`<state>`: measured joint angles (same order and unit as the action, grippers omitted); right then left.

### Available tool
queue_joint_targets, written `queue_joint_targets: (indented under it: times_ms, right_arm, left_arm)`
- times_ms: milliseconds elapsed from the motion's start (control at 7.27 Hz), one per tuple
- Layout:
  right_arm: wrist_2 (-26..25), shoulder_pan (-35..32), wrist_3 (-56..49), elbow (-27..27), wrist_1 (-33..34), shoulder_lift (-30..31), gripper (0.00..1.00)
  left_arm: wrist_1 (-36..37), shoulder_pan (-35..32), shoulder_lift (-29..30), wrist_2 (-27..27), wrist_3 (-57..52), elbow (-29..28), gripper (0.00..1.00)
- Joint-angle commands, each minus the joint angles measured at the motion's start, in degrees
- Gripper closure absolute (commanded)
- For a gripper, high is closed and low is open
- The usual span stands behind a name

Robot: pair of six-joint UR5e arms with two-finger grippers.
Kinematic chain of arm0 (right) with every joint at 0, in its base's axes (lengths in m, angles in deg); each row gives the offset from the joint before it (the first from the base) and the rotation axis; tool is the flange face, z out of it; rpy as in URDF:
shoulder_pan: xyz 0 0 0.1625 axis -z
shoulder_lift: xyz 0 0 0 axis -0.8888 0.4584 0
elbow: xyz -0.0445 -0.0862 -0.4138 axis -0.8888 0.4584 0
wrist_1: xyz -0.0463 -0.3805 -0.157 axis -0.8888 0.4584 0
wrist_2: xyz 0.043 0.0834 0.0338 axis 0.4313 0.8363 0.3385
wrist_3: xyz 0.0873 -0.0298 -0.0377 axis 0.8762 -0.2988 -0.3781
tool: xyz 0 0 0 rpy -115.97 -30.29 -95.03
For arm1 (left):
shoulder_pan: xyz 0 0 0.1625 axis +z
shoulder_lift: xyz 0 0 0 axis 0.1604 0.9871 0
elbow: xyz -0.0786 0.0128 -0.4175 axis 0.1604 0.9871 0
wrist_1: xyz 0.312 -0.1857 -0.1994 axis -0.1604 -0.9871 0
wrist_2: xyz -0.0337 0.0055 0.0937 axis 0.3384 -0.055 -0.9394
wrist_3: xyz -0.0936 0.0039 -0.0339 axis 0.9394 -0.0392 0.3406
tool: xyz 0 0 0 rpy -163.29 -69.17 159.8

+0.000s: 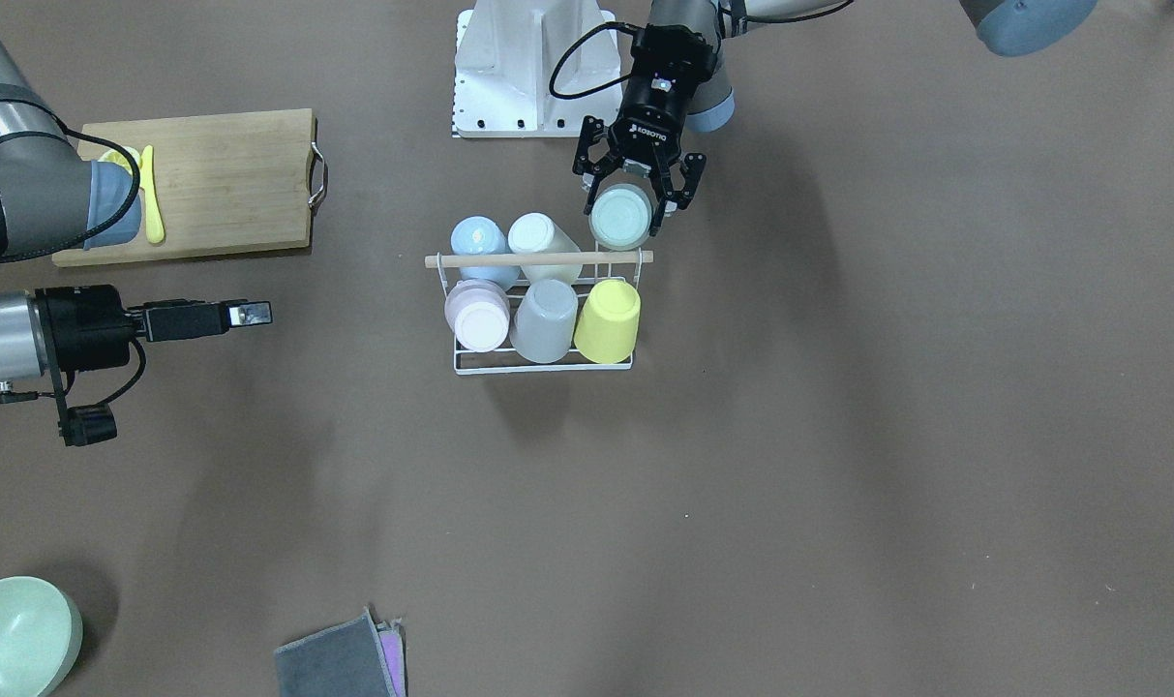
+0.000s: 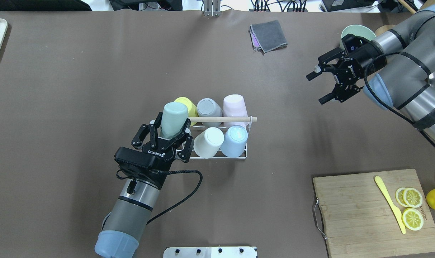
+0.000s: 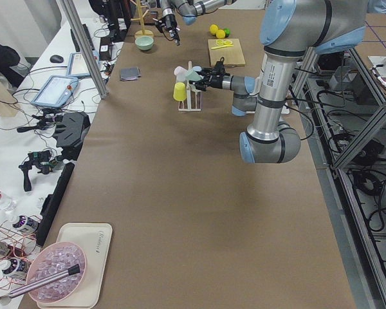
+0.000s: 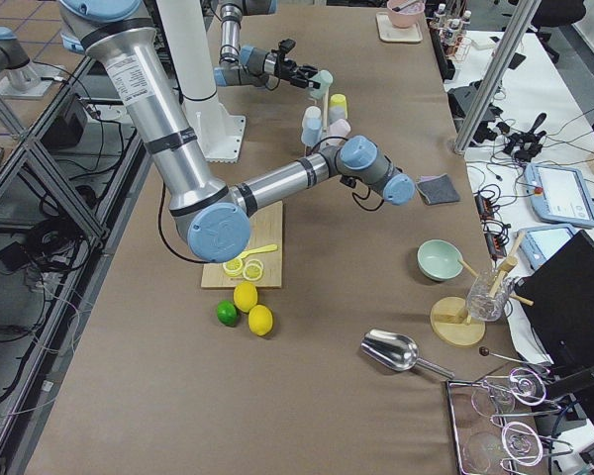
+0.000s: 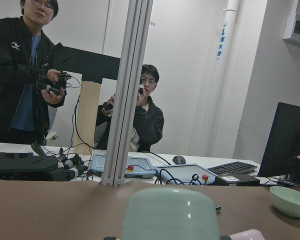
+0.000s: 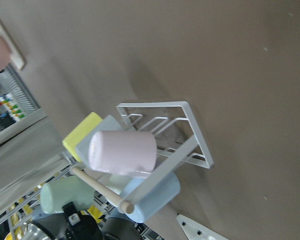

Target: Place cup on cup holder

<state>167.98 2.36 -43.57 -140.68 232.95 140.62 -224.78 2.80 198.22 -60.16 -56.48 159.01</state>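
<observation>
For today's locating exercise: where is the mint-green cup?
Overhead view: mint-green cup in the left end effector, at the left end of the white wire cup holder, beside the yellow cup.

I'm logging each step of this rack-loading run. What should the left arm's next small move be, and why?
Probably finish releasing the pale mint-green cup on the last free spot of the small white wire cup holder. The left gripper is opening around it, tilted over the rack's only empty corner; five cups fill the other spots.
</observation>
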Motion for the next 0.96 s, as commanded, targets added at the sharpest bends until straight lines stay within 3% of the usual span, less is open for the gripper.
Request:
queue_joint_targets:
  times_ms: [0, 275, 412, 550, 688, 825]
  right_arm:
    - [-19.3, -0.4, 10.7, -2.8, 1.1, -0.9, 0.05]
    - [-32.4, -0.4, 10.2, -3.0, -1.5, -0.5, 0.01]
    - [-37.6, -0.2, 10.1, -3.0, -7.3, 0.1, 0.01]
    - [-47.3, 0.1, 8.7, -3.0, -12.3, 0.1, 0.01]
    - [-52.0, 0.0, 4.0, -3.0, -17.7, 0.9, 0.01]
    - [-53.5, -0.7, 0.6, -3.0, -21.4, 1.6, 0.01]
  left_arm:
    - [0.0, -0.1, 0.0, -1.4, -1.1, 0.3, 0.03]
    - [0.1, -1.6, -0.4, -1.4, -2.0, 2.7, 0.03]
    - [0.7, -3.7, -2.5, -0.9, -2.0, 7.4, 0.03]
    - [1.6, -7.8, -3.9, -0.4, -3.6, 10.2, 0.03]
    - [2.9, -13.8, -3.4, 5.2, -5.0, 10.4, 0.03]
    - [3.0, -19.9, -3.4, 8.3, -4.1, 10.4, 0.03]
